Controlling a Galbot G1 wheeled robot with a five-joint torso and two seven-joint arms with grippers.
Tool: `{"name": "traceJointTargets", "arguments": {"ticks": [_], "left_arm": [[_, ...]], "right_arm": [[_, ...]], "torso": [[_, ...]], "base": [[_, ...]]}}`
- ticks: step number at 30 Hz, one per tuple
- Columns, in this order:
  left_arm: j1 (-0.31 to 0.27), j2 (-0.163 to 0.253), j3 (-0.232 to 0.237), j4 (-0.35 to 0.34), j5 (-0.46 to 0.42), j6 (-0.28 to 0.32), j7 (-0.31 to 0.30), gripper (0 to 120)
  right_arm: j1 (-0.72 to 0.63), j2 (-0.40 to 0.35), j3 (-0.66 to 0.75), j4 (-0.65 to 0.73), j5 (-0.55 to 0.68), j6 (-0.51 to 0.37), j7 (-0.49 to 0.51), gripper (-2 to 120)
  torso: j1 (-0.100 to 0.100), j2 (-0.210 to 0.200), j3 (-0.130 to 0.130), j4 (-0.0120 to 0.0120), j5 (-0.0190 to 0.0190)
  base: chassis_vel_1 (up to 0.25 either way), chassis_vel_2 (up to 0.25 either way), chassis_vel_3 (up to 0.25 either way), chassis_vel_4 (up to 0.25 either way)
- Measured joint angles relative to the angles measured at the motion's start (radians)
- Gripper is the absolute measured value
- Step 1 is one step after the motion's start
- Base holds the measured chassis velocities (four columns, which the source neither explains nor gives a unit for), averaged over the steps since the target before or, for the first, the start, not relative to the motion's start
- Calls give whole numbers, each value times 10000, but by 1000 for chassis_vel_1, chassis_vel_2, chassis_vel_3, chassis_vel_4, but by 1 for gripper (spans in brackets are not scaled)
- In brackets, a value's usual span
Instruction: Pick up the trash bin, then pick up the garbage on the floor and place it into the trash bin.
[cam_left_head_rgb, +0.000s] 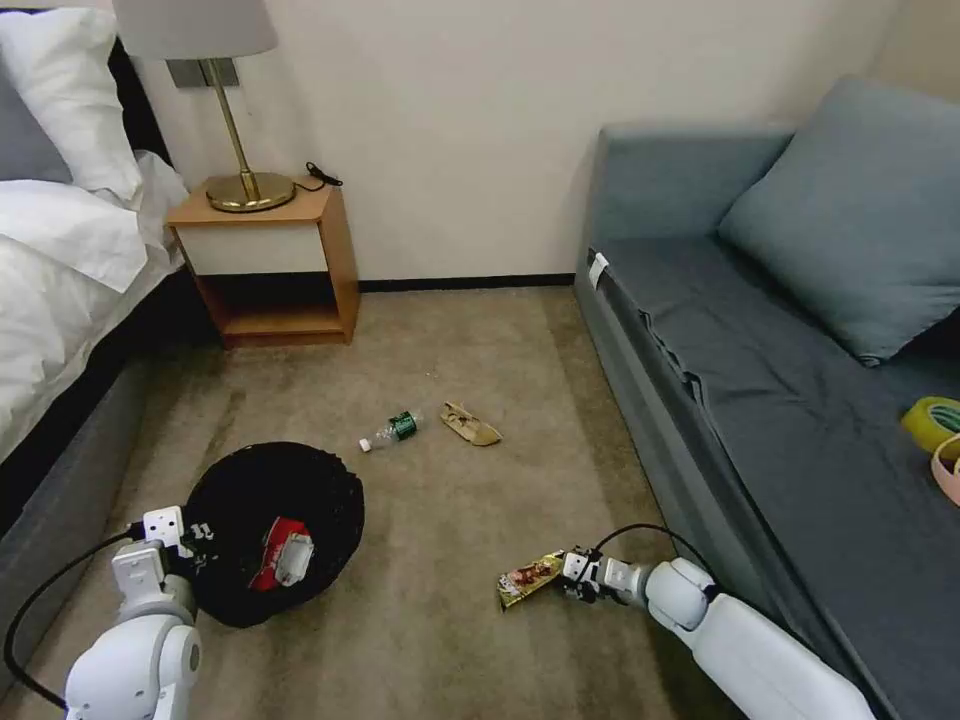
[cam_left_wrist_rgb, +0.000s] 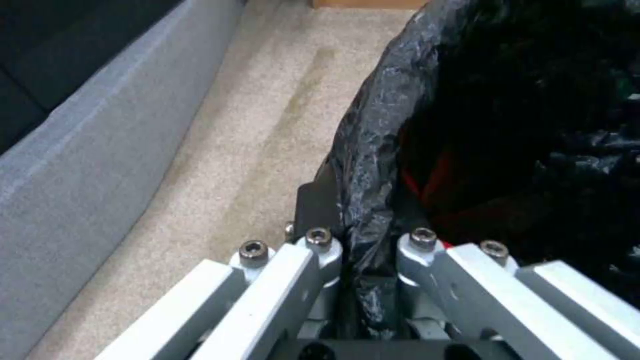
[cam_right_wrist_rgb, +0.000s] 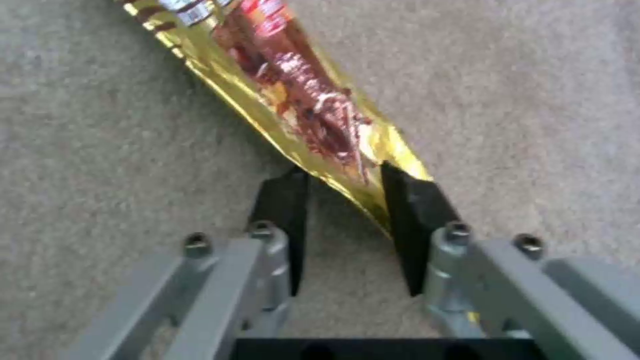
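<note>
We log the trash bin, its rim clamped in the left gripper, packet inside. Right gripper, jaws apart, straddles the gold wrapper on the carpet. Bottle and tan wrapper lie nearby.

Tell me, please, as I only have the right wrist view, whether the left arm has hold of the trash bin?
Observer: Yes, the left gripper is shut on the black liner at the rim of the trash bin.
Operator: Is anything inside it yet?
Observer: A red-and-white packet lies in it.
Operator: What litter is out there besides the gold snack wrapper between my open jaws?
Observer: A clear bottle with a green label and a tan wrapper lie side by side on the carpet, farther ahead towards the nightstand.
</note>
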Motion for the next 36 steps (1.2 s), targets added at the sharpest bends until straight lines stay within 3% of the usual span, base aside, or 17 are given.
{"name": "traceJointTargets", "arguments": {"ticks": [2,8,16,24,31,36], "left_arm": [[1,-2,13,2,6,-19,27,4],[9,0,18,34,23,-68,51,4],[26,-6,45,128,121,-308,82,4],[66,51,34,126,122,-308,125,4],[124,51,84,0,182,-383,256,4],[167,26,186,-94,303,-576,439,4]], "right_arm": [[-44,53,-13,-120,-68,53,-19,16],[-56,149,-12,-235,-111,109,-31,0],[-37,141,81,-201,-163,220,-80,0],[-22,-161,531,1066,261,343,-239,0],[336,-480,523,2947,1965,243,-542,0],[872,-418,177,4461,3419,-357,-602,0]], "torso": [[0,0,0,-2,2],[1,2,0,-1,0],[1,3,-1,-1,-1],[0,4,-1,-2,0],[0,5,-1,-1,-2],[-1,5,-1,0,-2]], "base": [[0,0,0,0],[0,0,0,0],[0,0,0,0],[0,0,0,0],[0,0,0,0],[0,0,0,0]]}}
